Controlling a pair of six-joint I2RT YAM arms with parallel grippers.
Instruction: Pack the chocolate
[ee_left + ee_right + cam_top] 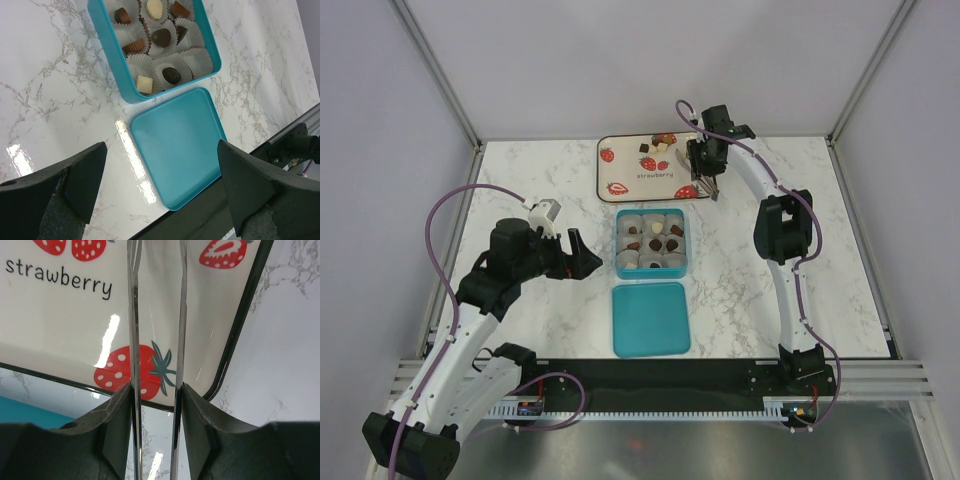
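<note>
Top external view: the chocolate [647, 163] is lying in two places. Loose pieces are sitting on the strawberry tray [625, 170], toward its 12 o'clock side. Others are resting in liner cups inside the teal box [617, 243], at 6 o'clock from the tray.
Lid: the lid [650, 318] is lying flat at 6 o'clock from the box.
Right gripper: the right gripper [156, 395] is clamping tweezers [134, 315]. The blades are standing apart with nothing showing between them; their tips are running out of the wrist view.
Left gripper: the left gripper [161, 150] is hanging wide open at 9 o'clock from the box, carrying nothing.
Handling: I am judging each piece light, stiff, smooth and easy to scar. A gentle pinch across its sides is looking safest.
Pointing: the loose pieces are looking too small to tell. The packed pieces [171, 75] are sitting at mixed angles, some tipped on their sides and looking longer than wide.
</note>
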